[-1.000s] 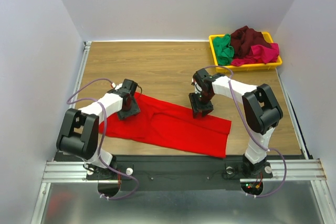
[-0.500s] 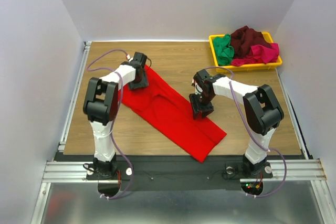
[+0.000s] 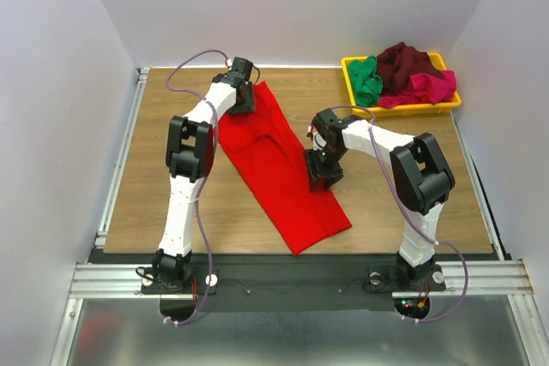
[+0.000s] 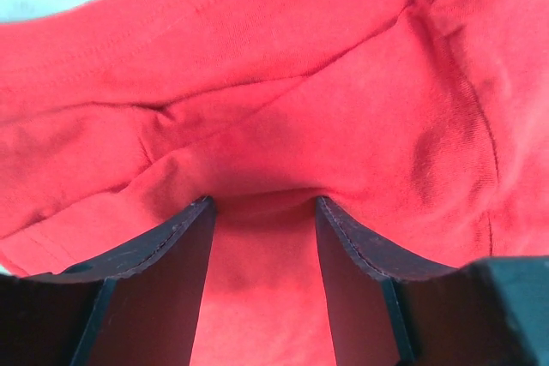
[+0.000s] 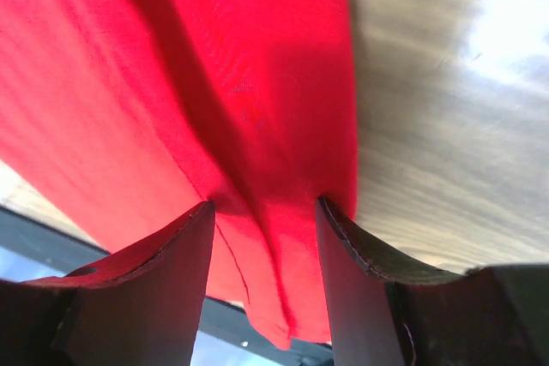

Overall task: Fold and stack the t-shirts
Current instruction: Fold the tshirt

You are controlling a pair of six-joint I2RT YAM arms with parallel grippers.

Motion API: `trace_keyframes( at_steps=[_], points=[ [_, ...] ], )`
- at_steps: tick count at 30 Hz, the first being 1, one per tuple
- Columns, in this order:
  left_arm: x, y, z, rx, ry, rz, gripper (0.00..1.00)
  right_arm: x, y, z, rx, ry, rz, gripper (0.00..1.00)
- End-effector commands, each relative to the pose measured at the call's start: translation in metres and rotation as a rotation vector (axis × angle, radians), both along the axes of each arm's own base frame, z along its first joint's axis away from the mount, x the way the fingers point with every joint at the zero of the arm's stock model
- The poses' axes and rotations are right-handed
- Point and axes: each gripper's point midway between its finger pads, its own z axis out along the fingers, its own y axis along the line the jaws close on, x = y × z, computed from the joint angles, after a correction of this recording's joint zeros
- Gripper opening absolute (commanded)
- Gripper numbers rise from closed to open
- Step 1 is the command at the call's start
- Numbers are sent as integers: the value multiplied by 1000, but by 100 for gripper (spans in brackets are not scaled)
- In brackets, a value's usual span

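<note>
The bright red t-shirt [image 3: 276,171] lies in a long diagonal band on the wooden table, from the far middle to the near edge. My left gripper [image 3: 243,99] is stretched to the far end of the shirt and is part open on its cloth, which fills the left wrist view [image 4: 283,83] and bunches between the jaws [image 4: 264,201]. My right gripper [image 3: 321,173] is part open on the shirt's right edge, and the cloth [image 5: 214,83] drapes between its jaws [image 5: 264,203]. The green [image 3: 367,80], dark maroon [image 3: 405,63] and magenta-pink [image 3: 434,87] t-shirts lie heaped together.
The heap lies in a yellow tray [image 3: 403,111] at the far right corner of the table. White walls close in the far side and both flanks. A black rail [image 3: 283,267] runs along the near edge by the arm bases.
My left gripper has swung from the near left to the far middle, dragging the red shirt's end with it. The shirt turned from lying across the table to a steep diagonal. My right gripper barely moved.
</note>
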Motion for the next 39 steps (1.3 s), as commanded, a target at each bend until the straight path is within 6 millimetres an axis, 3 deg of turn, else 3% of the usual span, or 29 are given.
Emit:
trace_keyframes(
  at_steps=[1,5,8,9,10,13,14,16,17,21,25,31,36,38,39],
  points=[
    [27,-1,55,-18,-118,-21,61,9,6,6,-4,-21,20,57],
    [29,-4,108,-67,-208,-9,62,28,16,30,29,-85,13,57],
    [12,-3,124,-105,-211,14,62,29,17,38,42,-101,15,57],
    [6,-2,121,-110,-200,18,62,28,16,38,39,-104,17,56],
    [-8,1,99,-100,-144,23,62,25,14,37,37,-98,19,57],
    [-33,7,87,-103,-95,38,62,15,7,27,13,-71,27,57],
    [-48,11,63,-90,-41,43,62,13,4,23,0,-69,36,57],
    [-62,13,54,-94,-19,49,62,10,0,19,-10,-68,39,57],
    [-76,16,35,-93,23,65,62,9,-3,14,-19,-69,44,57],
    [-93,13,18,-142,40,78,62,2,-8,2,-38,-52,57,57],
    [-92,13,1,-130,68,74,62,-5,-7,-5,-25,-29,67,56],
    [-76,16,-22,-113,98,83,62,-8,3,-11,12,4,73,57],
    [-51,21,-29,-92,102,96,62,3,16,-9,35,-7,62,57],
    [-34,18,-20,-101,69,95,62,12,22,-8,45,-14,59,57],
    [-32,21,-28,-96,87,102,62,16,25,-8,51,-17,55,57]
  ],
)
